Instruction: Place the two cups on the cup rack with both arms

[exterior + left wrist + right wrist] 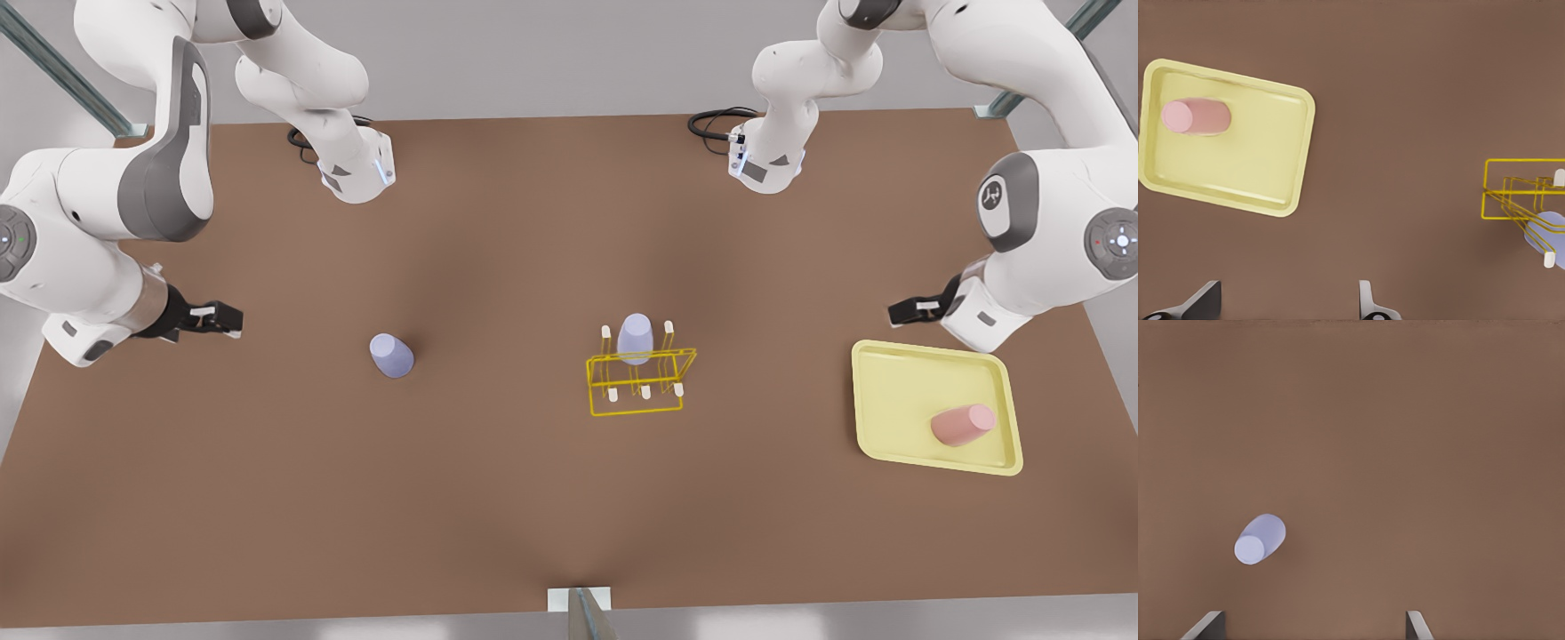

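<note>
A pale pink cup (962,425) (1197,117) stands mouth down in the flat yellow tray (889,400) (1258,167) at the front view's right. A lavender cup (391,356) (1259,539) stands mouth down on the brown table, left of centre. Another lavender cup (635,338) (1546,233) sits on the pegs of the yellow wire cup rack (636,396) (1511,193). My left gripper (898,311) (1285,303) hovers open just behind the tray. My right gripper (233,318) (1315,625) is open at the front view's left, well apart from the loose lavender cup.
Both arm bases (360,169) (769,160) with black cables stand at the table's far edge. A metal bracket (580,603) is fixed at the near edge. Bare brown tabletop (498,498) spreads between the cups, rack and tray.
</note>
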Robot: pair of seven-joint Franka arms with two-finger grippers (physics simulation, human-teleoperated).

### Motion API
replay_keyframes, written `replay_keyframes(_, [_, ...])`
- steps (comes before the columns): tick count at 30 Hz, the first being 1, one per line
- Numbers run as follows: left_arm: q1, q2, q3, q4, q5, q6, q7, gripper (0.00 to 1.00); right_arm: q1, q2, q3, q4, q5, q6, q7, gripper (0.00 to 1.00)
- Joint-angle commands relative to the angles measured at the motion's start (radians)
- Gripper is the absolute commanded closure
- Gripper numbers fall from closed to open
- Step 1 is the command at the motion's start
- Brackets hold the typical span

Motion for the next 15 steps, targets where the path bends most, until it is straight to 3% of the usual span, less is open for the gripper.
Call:
replay_keyframes(1, [-0.001, 0.0, 0.002, 0.0, 0.001, 0.028, 0.006, 0.0, 0.0, -0.004, -0.001, -0.007, 0.008, 0.037, 0.003, 0.0])
replay_keyframes(3, [0.005, 0.038, 0.04, 0.0, 0.001, 0.042, 0.008, 0.0, 0.002, 0.0, 0.001, -0.012, 0.005, 0.035, 0.006, 0.0])
replay_keyframes(4, [0.092, 0.117, 0.051, 0.019, -0.015, 0.132, 0.028, 0.0, 0.012, 0.008, 0.004, -0.093, -0.007, 0.087, 0.006, 0.0])
replay_keyframes(7, [0.233, 0.374, 0.053, 0.195, -0.016, 0.27, 0.336, 0.0, 0.077, 0.009, 0.008, -0.401, -0.007, 0.512, 0.071, 0.0])
replay_keyframes(8, [0.275, 0.44, 0.053, 0.24, -0.016, 0.31, 0.44, 0.0, 0.094, 0.037, 0.008, -0.415, -0.006, 0.566, 0.095, 0.01])
replay_keyframes(13, [0.315, 0.542, 0.053, 0.226, -0.012, 0.471, 0.617, 0.0, 0.15, 0.063, 0.01, -0.593, 0.0, 0.871, 0.144, 0.01])
replay_keyframes(15, [0.316, 0.572, 0.053, 0.224, -0.01, 0.514, 0.615, 0.0, 0.17, 0.065, 0.012, -0.615, 0.01, 0.897, 0.147, 0.0])
